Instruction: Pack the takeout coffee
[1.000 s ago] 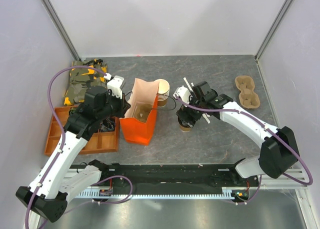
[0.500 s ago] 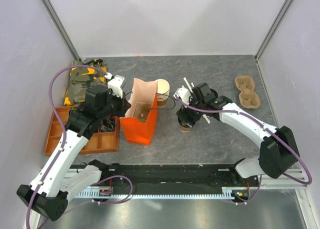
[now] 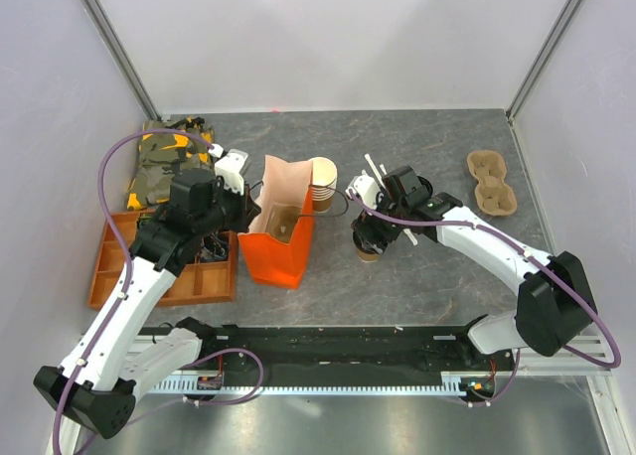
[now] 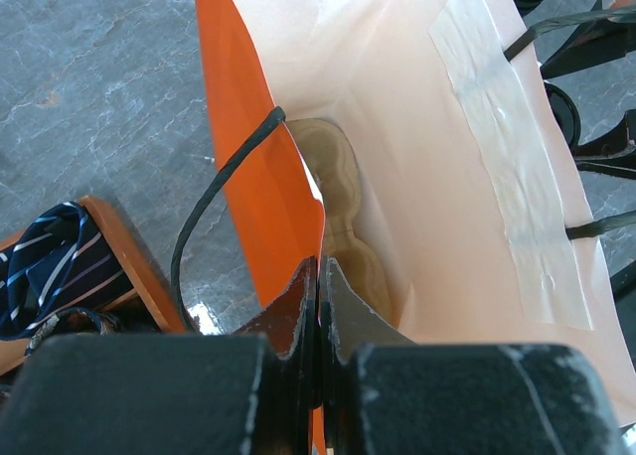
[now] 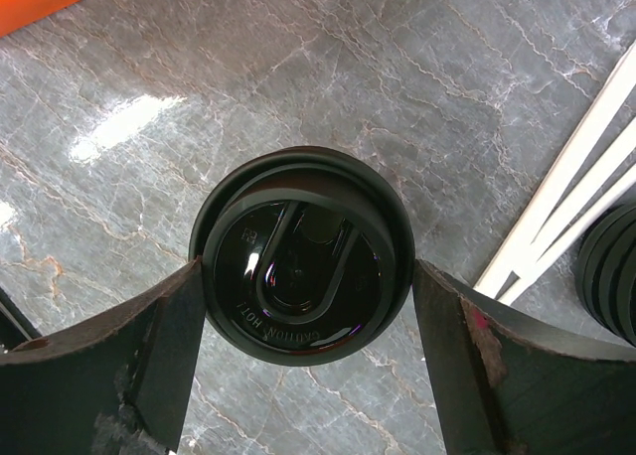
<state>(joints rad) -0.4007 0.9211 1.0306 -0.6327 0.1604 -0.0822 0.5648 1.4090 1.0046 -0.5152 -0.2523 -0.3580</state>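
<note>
The takeout coffee [image 5: 298, 256], a small tan cup [image 3: 369, 252] under a round black lid, stands on the table right of the orange bag [image 3: 273, 256]. My right gripper [image 3: 368, 238] is closed on its lid. In the right wrist view its two fingers [image 5: 159, 346] flank the lid, right at its rim. My left gripper [image 4: 320, 276] is shut on the left top edge of the orange bag [image 4: 248, 177] and holds the bag's mouth open. A brown cup holder [image 4: 333, 167] lies at the bottom of the bag.
A stack of lidless tan cups [image 3: 323, 187] stands behind the bag. White sticks [image 5: 566, 177] and stacked black lids [image 5: 611, 276] lie right of the coffee. A moulded cup carrier [image 3: 492, 184] sits far right. An orange tray [image 3: 109, 266] and cloth items lie at the left.
My right gripper's fingers have come in toward the lid. The left arm, the bag and the cup have stayed put.
</note>
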